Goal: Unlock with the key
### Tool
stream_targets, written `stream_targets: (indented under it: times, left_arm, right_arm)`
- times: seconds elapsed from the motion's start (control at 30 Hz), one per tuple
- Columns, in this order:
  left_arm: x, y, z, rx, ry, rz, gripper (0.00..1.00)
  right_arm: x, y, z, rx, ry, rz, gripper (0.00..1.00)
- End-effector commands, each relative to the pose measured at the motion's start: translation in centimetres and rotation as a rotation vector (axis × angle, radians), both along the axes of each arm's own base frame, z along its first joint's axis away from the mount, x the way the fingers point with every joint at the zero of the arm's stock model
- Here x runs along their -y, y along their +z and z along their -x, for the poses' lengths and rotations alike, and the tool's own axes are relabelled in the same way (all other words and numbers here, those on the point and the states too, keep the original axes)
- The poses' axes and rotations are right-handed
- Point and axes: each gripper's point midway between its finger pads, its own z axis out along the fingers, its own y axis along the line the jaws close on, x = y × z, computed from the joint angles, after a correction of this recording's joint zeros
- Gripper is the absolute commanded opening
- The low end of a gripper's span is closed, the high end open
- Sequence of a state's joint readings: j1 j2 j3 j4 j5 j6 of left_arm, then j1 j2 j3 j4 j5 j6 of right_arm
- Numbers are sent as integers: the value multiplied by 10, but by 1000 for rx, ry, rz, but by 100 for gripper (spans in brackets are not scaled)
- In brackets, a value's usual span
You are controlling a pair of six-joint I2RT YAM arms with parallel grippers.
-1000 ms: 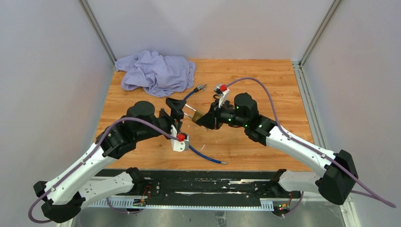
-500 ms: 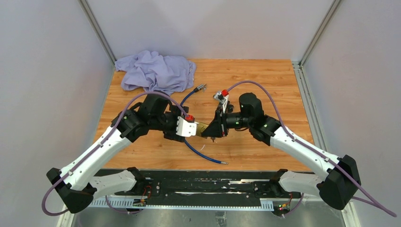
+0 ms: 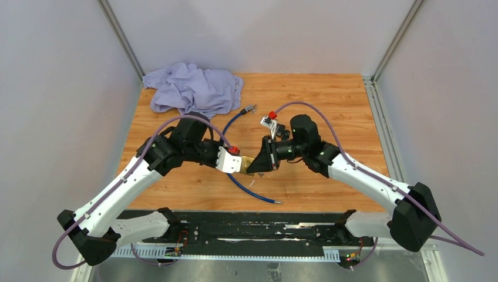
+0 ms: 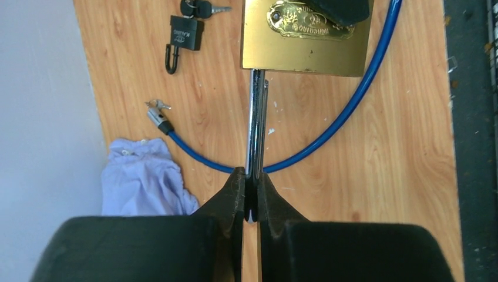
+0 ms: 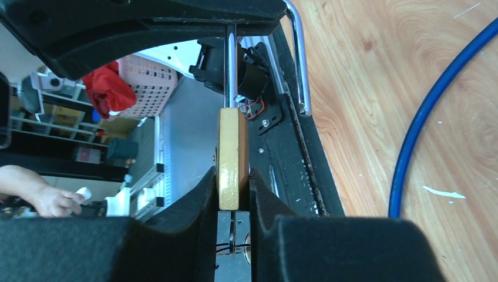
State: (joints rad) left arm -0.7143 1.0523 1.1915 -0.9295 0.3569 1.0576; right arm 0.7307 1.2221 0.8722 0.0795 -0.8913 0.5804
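Note:
A brass padlock [image 3: 247, 162] hangs above the table's middle between both arms. My right gripper [image 5: 233, 189] is shut on the padlock's flat brass body [image 5: 233, 154]. A thin metal blade that looks like the key [image 5: 231, 235] sticks out of the body's bottom edge, between my right fingers. The chrome shackle [image 4: 256, 126] runs from the brass body [image 4: 302, 44] straight into my left gripper [image 4: 251, 198], which is shut on it. In the top view my left gripper [image 3: 237, 163] meets the lock from the left and my right gripper [image 3: 256, 164] from the right.
A blue cable [image 3: 251, 189] curves across the wood under the lock, its metal end [image 3: 250, 108] lying farther back. A crumpled purple cloth [image 3: 194, 88] lies at the back left. A small black padlock [image 4: 184, 34] with keys [image 4: 202, 8] rests on the table.
My left arm came down and turned, and its open jaws closed on the shackle. My right gripper shifted slightly with the padlock and kept its grip.

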Motion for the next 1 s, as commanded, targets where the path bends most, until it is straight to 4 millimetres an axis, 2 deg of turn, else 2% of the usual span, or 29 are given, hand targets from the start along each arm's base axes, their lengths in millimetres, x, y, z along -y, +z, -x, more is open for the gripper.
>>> stream_targets:
  times: [0.0, 0.1, 0.17, 0.2, 0.27, 0.3, 0.33, 0.47, 0.57, 0.67, 0.8, 0.9, 0.97]
  left_arm:
    - [-9, -14, -4, 91, -82, -106, 0]
    - [-15, -18, -21, 199, -84, -177, 1]
    - [-16, -21, -33, 276, -76, -222, 5]
    - [-16, -23, -38, 296, -63, -238, 14]
    - [-12, -20, -49, 276, 27, -214, 48]
    - [-9, -14, -57, 253, 94, -193, 61]
    - [-8, -9, -64, 221, 162, -181, 68]
    - [-3, 12, -76, 42, 331, -111, 79]
    - [-6, 25, -79, -31, 389, -26, 100]
    - [-17, 32, -87, -58, 467, 16, 98]
    - [-43, 37, -104, -76, 608, 50, 98]
    - [-60, 39, -113, -92, 717, 74, 98]
    - [-65, 36, -111, -112, 766, 81, 98]
  right_arm:
    - [-11, 40, -18, -37, -14, -130, 0]
    - [-9, 37, -35, -181, -47, -134, 1]
    - [-7, 30, -47, -275, -61, -124, 1]
    - [-6, 26, -52, -305, -66, -113, 1]
    - [-3, 12, -64, -340, -117, -71, 1]
    - [-1, 4, -69, -338, -148, -46, 1]
    - [2, -6, -74, -336, -185, -14, 1]
    - [16, -43, -89, -285, -303, 138, 1]
    - [26, -65, -99, -248, -361, 214, 1]
    - [35, -83, -112, -180, -425, 285, 1]
    - [41, -107, -124, -108, -469, 349, 1]
    - [39, -126, -124, -80, -459, 397, 1]
    - [37, -138, -120, -69, -443, 451, 1]
